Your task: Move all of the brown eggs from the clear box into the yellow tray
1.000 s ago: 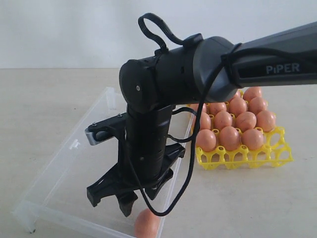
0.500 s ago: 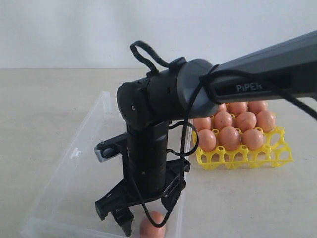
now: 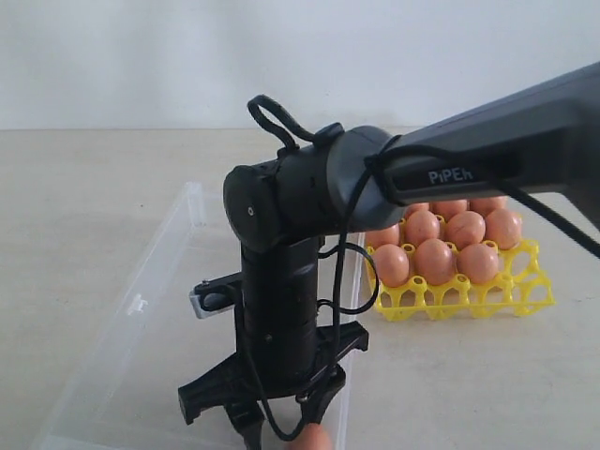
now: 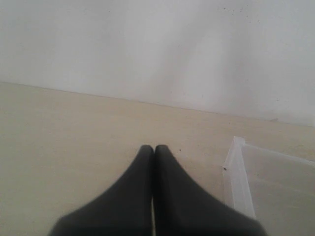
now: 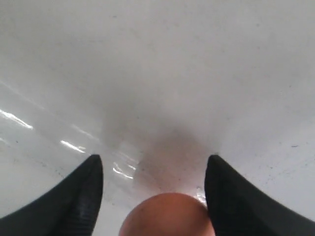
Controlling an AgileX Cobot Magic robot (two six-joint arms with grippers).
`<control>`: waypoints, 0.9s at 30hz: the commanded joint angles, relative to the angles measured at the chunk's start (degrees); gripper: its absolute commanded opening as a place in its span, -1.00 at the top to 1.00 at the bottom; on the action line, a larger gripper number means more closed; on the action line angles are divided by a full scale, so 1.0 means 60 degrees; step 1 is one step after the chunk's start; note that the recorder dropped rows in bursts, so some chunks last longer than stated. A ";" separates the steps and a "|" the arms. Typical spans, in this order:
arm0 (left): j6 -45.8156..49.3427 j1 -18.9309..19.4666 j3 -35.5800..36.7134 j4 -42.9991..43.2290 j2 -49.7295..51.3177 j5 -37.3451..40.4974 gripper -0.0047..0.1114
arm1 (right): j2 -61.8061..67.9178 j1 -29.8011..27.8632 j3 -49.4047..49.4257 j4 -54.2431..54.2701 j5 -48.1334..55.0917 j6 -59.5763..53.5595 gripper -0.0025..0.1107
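One brown egg (image 3: 311, 438) lies on the floor of the clear box (image 3: 159, 253), at the near edge of the exterior view. My right gripper (image 3: 281, 427) points down over it, open. In the right wrist view the egg (image 5: 167, 216) sits between the two black fingers of my right gripper (image 5: 154, 158). It lies close against one finger, with a gap to the other. The yellow tray (image 3: 469, 298) stands to the right of the box and holds several brown eggs (image 3: 436, 258). My left gripper (image 4: 153, 147) hangs shut and empty above the bare table, beside a corner of the clear box (image 4: 238, 172).
The right arm (image 3: 487, 159) reaches across from the right and hides much of the box and the tray's back rows. The table (image 3: 75, 187) is pale beige and a white wall (image 3: 141, 56) stands behind it.
My right gripper has come down toward the box floor and forward, and now straddles the egg. The egg shows lower in the exterior view. The left gripper has not moved.
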 commanded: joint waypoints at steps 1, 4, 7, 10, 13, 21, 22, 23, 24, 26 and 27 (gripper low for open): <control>-0.0076 -0.0013 -0.0017 -0.0024 0.0028 -0.0005 0.99 | 0.0165 -0.0010 0.0031 0.0203 -0.0097 -0.0070 -0.02; -0.0076 -0.0013 -0.0017 -0.0024 0.0028 -0.0005 0.99 | 0.0165 -0.0010 -0.0250 0.0199 -0.0640 -0.0567 -0.02; -0.0076 -0.0013 -0.0017 -0.0024 0.0028 -0.0005 0.99 | 0.0165 -0.0010 -0.0796 0.0199 -0.1312 -0.1257 -0.02; -0.0076 -0.0013 -0.0017 -0.0024 0.0028 -0.0005 0.99 | 0.0165 -0.0010 -0.1619 0.0229 -0.1841 -0.1507 -0.02; -0.0076 -0.0013 -0.0017 -0.0024 0.0028 -0.0005 0.99 | 0.0165 -0.0010 -0.2534 0.0240 -0.0909 -0.1462 -0.02; -0.0076 -0.0013 -0.0017 -0.0024 0.0028 -0.0005 0.99 | -0.0357 0.0010 -0.3416 0.0569 0.1180 -0.3146 0.74; -0.0076 -0.0013 -0.0017 -0.0024 0.0028 -0.0005 0.99 | -0.0377 0.0010 -0.3416 0.0298 0.1180 -0.3684 0.82; -0.0076 -0.0013 -0.0017 -0.0024 0.0028 -0.0005 0.99 | -0.0377 -0.0028 -0.3416 -0.0003 0.1180 -0.3936 0.87; -0.0076 -0.0013 -0.0017 -0.0024 0.0028 -0.0005 0.99 | -0.0377 -0.0107 -0.3416 -0.0171 0.1180 -0.4080 0.91; -0.0076 -0.0013 -0.0017 -0.0024 0.0028 -0.0005 0.99 | -0.0395 -0.0212 -0.3416 -0.0189 0.1180 -0.4200 0.93; -0.0076 -0.0013 -0.0017 -0.0024 0.0028 -0.0005 0.99 | -0.0391 -0.0227 -0.3416 -0.0122 0.1180 -0.4200 0.93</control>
